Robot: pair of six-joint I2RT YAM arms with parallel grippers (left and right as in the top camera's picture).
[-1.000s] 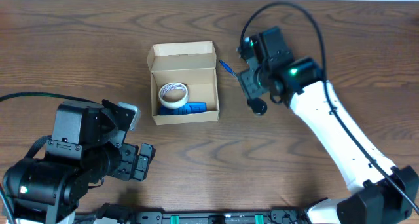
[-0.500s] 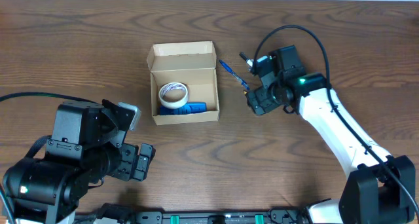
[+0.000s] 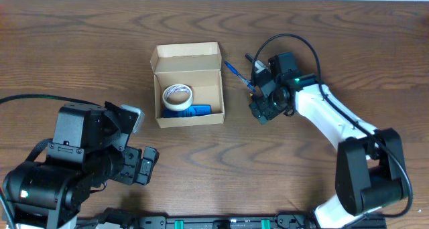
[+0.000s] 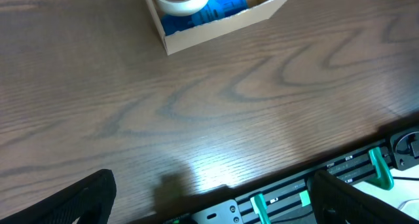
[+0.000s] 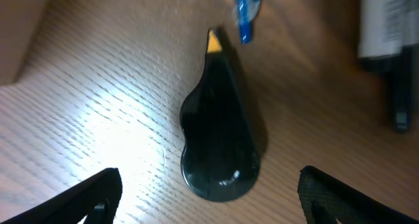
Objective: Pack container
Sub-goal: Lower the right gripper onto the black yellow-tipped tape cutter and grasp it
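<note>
Looking from overhead, we see the container (image 3: 188,52), a tan cardboard box, on the table (image 3: 80,41) a little left of the middle. It is open upward, its flap lid is raised at the far edge, and its long axis runs across the picture. The right gripper (image 3: 261,112) hangs near its right side. In the left wrist view, the left gripper (image 4: 209,185) has its fingers wide apart. In the right wrist view, the fingers (image 5: 91,194) stand apart, and a black drop-shaped thing (image 5: 219,132) lies between them.

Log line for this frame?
right tool open over black teardrop object | left tool open, empty | cardboard box open, tape roll inside
</note>
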